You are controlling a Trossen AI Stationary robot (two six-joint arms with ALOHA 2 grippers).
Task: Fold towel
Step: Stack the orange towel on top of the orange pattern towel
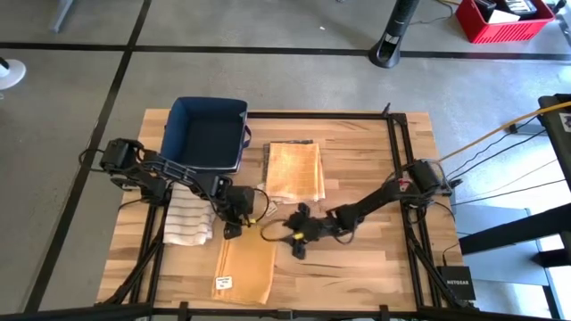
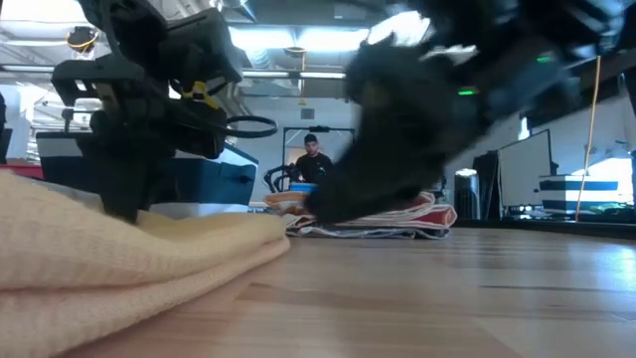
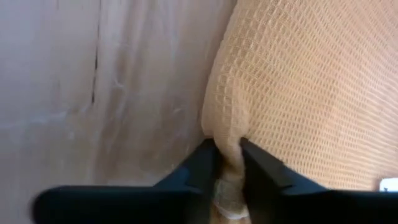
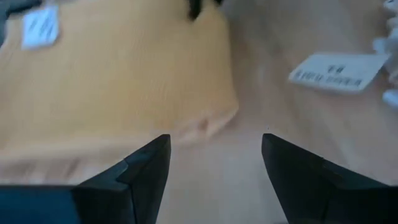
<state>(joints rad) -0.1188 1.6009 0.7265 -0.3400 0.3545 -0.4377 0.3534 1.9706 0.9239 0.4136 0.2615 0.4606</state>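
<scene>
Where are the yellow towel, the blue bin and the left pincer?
yellow towel (image 1: 245, 272): high view, middle of the cloth.
blue bin (image 1: 207, 134): high view, its floor inside.
left pincer (image 3: 229, 163): left wrist view, between the fingertips, pinched on the towel's edge.

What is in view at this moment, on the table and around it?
yellow waffle towel: one, yellow, near edge of the table, its corner pinched by the left claw
striped towel: one, white with dark stripes, left side, under the left arm
folded orange towel: one, orange, table middle, right of the bin
bin: one, dark blue, far left part of the table
table: one, light wood, black frame
red crate: one, red, floor at far right
person: one, dark top, room behind the table
left claw: shut on the yellow towel's corner
right claw: open, low beside the same towel's edge
</scene>
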